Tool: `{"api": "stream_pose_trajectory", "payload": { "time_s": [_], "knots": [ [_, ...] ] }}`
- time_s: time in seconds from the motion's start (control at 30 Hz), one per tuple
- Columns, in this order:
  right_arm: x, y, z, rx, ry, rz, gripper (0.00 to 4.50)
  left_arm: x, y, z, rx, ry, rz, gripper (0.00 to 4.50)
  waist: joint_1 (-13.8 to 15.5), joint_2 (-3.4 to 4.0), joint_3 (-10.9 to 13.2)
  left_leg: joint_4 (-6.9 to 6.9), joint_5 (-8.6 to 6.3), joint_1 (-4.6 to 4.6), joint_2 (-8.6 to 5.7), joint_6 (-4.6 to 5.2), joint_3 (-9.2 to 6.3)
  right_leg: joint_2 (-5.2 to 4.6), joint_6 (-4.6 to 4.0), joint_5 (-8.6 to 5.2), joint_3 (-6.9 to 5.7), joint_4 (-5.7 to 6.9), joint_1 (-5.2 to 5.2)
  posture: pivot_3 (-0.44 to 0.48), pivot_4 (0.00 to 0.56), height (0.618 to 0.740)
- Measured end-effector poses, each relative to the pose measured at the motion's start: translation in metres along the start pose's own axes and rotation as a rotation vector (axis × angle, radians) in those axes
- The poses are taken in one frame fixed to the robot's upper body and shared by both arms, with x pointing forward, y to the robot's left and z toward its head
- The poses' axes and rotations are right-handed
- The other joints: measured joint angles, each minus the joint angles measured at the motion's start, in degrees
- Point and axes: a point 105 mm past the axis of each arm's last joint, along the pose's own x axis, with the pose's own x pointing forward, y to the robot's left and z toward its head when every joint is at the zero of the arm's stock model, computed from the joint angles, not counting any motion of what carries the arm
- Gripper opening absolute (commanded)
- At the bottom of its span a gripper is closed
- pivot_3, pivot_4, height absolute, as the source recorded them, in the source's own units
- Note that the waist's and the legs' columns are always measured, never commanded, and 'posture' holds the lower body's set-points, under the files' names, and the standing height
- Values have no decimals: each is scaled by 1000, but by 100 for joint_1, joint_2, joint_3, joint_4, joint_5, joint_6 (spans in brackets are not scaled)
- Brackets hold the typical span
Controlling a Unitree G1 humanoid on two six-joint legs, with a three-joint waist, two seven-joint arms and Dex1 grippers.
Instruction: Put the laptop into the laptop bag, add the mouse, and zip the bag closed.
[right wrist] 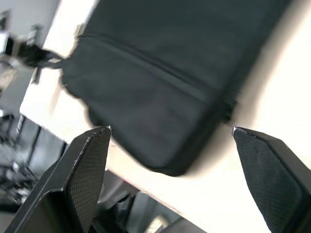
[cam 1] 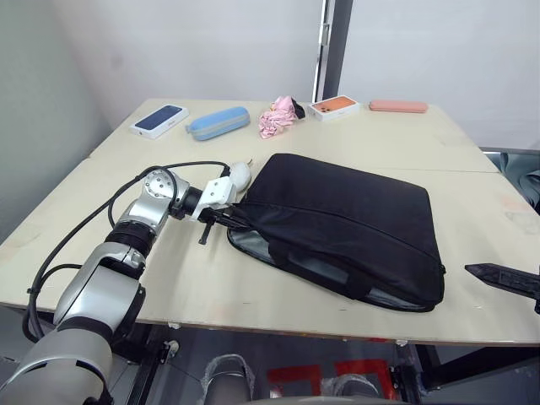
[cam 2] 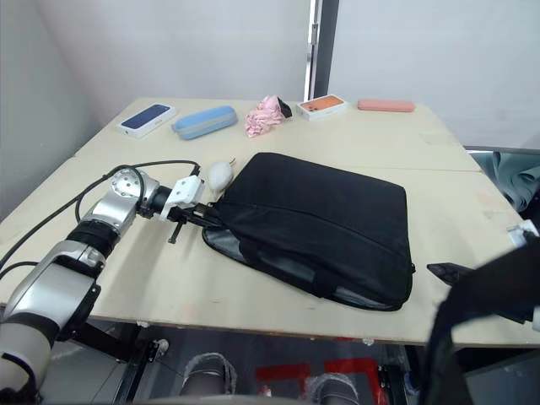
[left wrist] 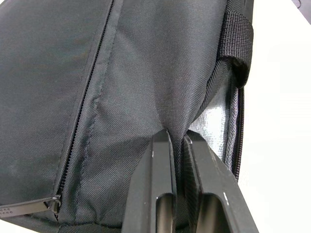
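Closest to the head camera is the left arm, reaching across the near left part of the table (cam 1: 472, 211). Its gripper (cam 1: 221, 221) sits right at the left corner of the bag (cam 1: 354, 224), and the wrist view shows its two fingers (left wrist: 158, 184) nearly together with a fold of black fabric (left wrist: 177, 145) pinched between them, so it's clamped on the bag. That same wrist view has the zipper line running up the panel, with the zipper pull (left wrist: 29, 206) lying near the corner, and one black handle strap (left wrist: 238, 41) at the edge.

Bag lies flat in the middle of the table, turned at an angle. Its near long edge gapes open a bit, and you can see grey lining inside (cam 1: 278, 253). Can't tell what's in there.

Mouse (cam 1: 240, 175) is on the table just beside the bag's left corner, right behind the left gripper.

Right gripper (right wrist: 170, 133) is off at the near right edge, apart from the bag, fingers spread wide with nothing between them.

Along the far side there's a phone (cam 1: 159, 120), a blue case (cam 1: 218, 122), a crumpled pink cloth (cam 1: 278, 116), an orange box (cam 1: 335, 107) and a flat pink case (cam 1: 398, 106), all well away from the bag.
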Motion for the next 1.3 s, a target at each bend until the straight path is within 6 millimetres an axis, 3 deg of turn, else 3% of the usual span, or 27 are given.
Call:
{"api": "stream_pose_trajectory", "payload": {
  "time_s": [0.13,0.3,0.5,0.53,0.9,1.07,1.3],
  "knots": [
    [10,-7,6,35,-10,19,4184,-2,-2,0,-4,4,-2,210,-33,1,-1,4,0,1,0,1,4,-1,-4,1,2,0,2,0,150,740],
    [40,-25,-18,146,61,38,4184,1,-6,1,-4,-5,-11,210,-45,5,-3,3,1,2,1,1,3,0,-5,2,1,5,0,0,150,740],
    [64,-19,-12,117,82,88,4184,-1,-7,4,-6,-3,-12,210,-66,5,-3,4,1,5,3,1,6,2,-7,2,3,8,1,0,150,740],
    [67,-18,-11,116,81,93,3662,-2,-7,4,-5,-2,-10,182,-65,5,-3,4,1,5,3,1,5,2,-7,3,3,8,1,0,150,740],
    [102,-16,15,80,57,138,128,-19,-21,4,-39,20,24,182,-261,6,-4,4,1,3,17,-2,10,18,-11,2,3,12,-6,0,150,740],
    [125,-4,26,6,109,147,23,-35,-35,-2,-71,74,54,182,-396,11,-1,-2,2,4,34,-9,12,35,-14,1,4,12,-12,0,150,740],
    [151,16,41,-127,164,151,23,-54,-44,-4,-113,137,117,182,-350,18,4,-6,1,2,34,-15,18,37,-18,0,9,9,-20,0,150,740]
  ]
}}
